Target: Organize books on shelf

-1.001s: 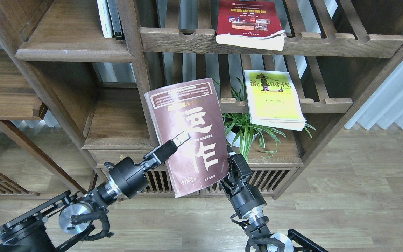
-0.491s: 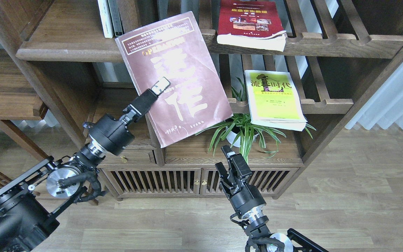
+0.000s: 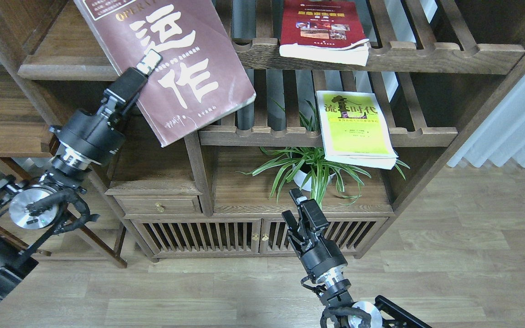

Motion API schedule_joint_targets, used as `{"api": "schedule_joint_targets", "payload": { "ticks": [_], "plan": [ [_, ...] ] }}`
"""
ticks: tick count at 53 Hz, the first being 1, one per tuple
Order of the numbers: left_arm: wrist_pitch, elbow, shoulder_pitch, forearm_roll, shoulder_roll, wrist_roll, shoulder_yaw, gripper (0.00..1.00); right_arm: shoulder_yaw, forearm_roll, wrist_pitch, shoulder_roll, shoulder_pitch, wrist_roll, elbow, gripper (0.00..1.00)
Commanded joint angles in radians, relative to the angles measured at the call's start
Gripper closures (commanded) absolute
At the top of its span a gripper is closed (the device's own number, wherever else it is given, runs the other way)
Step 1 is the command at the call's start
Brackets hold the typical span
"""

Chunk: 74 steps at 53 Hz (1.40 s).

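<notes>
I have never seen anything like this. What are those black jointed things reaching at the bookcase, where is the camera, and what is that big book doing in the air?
The camera sits in the robot's head, looking forward and down, so the black jointed things are its own two arms. Each ends in a two-finger gripper. The left gripper is clamped on a maroon book with big white Chinese characters, holding it tilted in front of the solid wooden shelf at upper left. The right gripper hangs low in front of the cabinet, holding nothing, its fingers slightly apart.

On the slatted racks to the right lie two more books: a red book on the upper rack and a yellow-green book on the lower one, both overhanging the front rail. A potted plant stands on the board below them.
</notes>
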Motion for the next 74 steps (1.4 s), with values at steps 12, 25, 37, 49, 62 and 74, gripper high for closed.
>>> {"api": "schedule_joint_targets", "payload": {
  "ticks": [12, 25, 37, 49, 62, 74],
  "plan": [
    [0.0, 0.0, -0.058, -0.026, 0.124, -0.081, -0.059, 1.0, 0.0, 0.0, 0.0, 0.0, 0.012, 0.0, -0.014, 0.08],
    [0.0, 0.008, -0.067, -0.078, 0.268, -0.075, -0.087, 1.0, -0.011, 0.0, 0.0, 0.0, 0.035, 0.0, -0.042, 0.08],
    [0.0, 0.049, -0.069, -0.083, 0.415, -0.072, -0.093, 1.0, -0.034, -0.001, 0.0, 0.0, 0.037, 0.0, -0.014, 0.08],
    [0.0, 0.089, -0.067, -0.072, 0.418, 0.005, -0.074, 1.0, -0.066, -0.006, 0.0, 0.0, 0.037, 0.0, 0.001, 0.08],
    [0.0, 0.087, -0.118, -0.048, 0.358, 0.174, -0.091, 1.0, -0.094, -0.004, 0.0, 0.0, 0.035, 0.0, 0.001, 0.08],
    [0.0, 0.106, -0.119, 0.052, 0.361, 0.201, -0.136, 1.0, -0.121, -0.004, 0.0, 0.0, 0.033, 0.0, 0.001, 0.08]
  ]
}}
